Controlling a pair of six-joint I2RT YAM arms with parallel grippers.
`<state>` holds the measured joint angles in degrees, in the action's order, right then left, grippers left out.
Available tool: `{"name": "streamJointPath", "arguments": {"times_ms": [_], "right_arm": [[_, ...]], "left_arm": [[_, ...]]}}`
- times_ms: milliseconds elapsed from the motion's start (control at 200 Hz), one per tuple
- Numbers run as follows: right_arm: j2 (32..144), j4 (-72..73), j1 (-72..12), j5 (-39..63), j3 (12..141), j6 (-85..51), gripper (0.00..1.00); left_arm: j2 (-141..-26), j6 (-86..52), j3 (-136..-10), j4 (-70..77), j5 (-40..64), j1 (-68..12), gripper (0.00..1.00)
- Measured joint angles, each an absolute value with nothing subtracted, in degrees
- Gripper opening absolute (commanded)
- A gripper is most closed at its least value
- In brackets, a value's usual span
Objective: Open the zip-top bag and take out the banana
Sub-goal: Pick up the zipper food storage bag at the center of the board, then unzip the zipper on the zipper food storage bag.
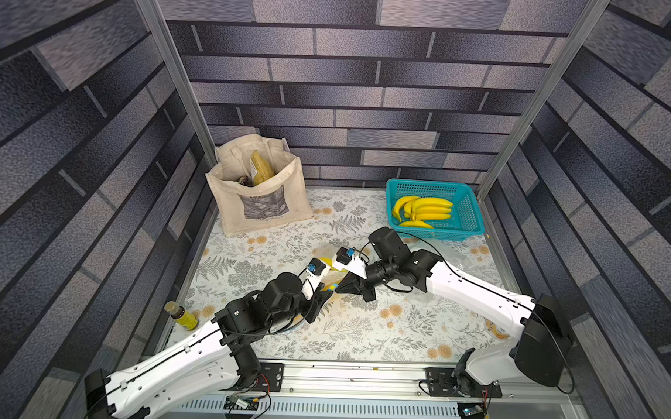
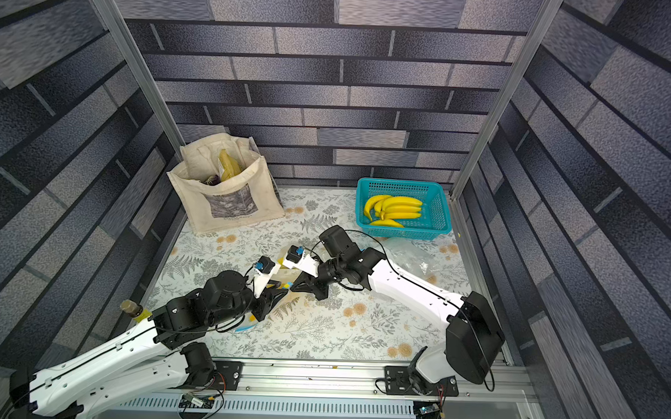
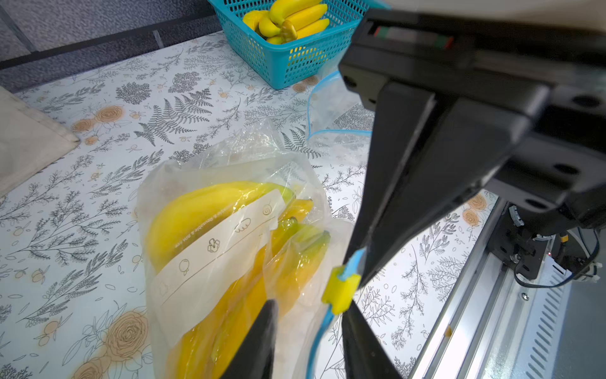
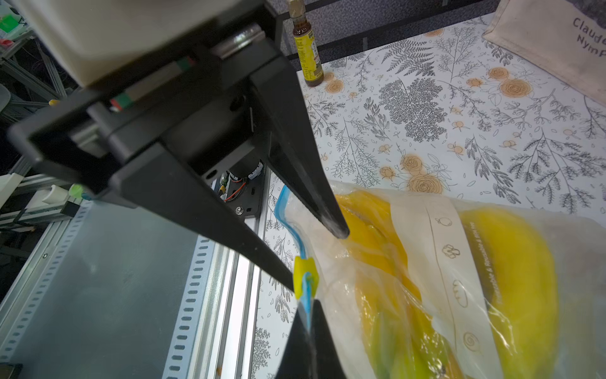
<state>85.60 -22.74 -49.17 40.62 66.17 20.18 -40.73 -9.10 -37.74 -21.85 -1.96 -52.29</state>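
Note:
The clear zip-top bag (image 3: pixel 203 272) is held up over the flowered table mid-front, with a bunch of yellow banana (image 3: pixel 187 216) inside. It also fills the right wrist view as the bag (image 4: pixel 442 262) and banana (image 4: pixel 518 262). Its blue zip edge carries a yellow slider (image 3: pixel 341 290) (image 4: pixel 305 272). My right gripper (image 4: pixel 310 306) (image 1: pixel 343 285) is shut on the blue zip strip just beside the slider. My left gripper (image 3: pixel 311 303) (image 1: pixel 323 294) stands open, its two fingers apart on either side of the bag's mouth and the slider. In both top views the arms hide most of the bag.
A teal basket (image 1: pixel 468 211) with loose bananas stands back right. In front of it lies an empty clear zip bag (image 2: pixel 413 255). A cloth tote (image 1: pixel 257 200) stands back left, a small bottle (image 1: pixel 180 314) at the left edge, and the metal rail (image 1: pixel 359 376) runs along the front.

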Motion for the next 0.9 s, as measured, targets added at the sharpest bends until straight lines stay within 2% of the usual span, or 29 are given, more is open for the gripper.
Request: {"name": "streamJointPath", "arguments": {"times_ms": [95, 511, 581, 681, 897], "right_arm": [[87.0, -23.7, -49.2, 40.6, 66.8, 20.0, 0.0], [87.2, -25.6, -49.2, 40.4, 67.4, 20.0, 0.0], [87.2, -25.6, -49.2, 40.4, 67.4, 20.1, 0.0], [87.2, -26.1, -49.2, 40.4, 67.6, 20.4, 0.0], [87.2, -26.9, -49.2, 40.4, 67.9, 20.7, 0.0]], "left_arm": [[-39.8, -8.9, -37.7, -21.7, -1.9, -52.1, 0.31], [-40.8, -9.0, -36.4, -19.3, 2.0, -50.5, 0.4], [-41.1, -9.0, -35.9, -19.2, 2.8, -50.3, 0.4], [-40.9, -9.1, -35.2, -18.8, 3.2, -49.8, 0.31], [-39.8, -9.2, -35.0, -17.6, 4.3, -49.4, 0.34]]}}
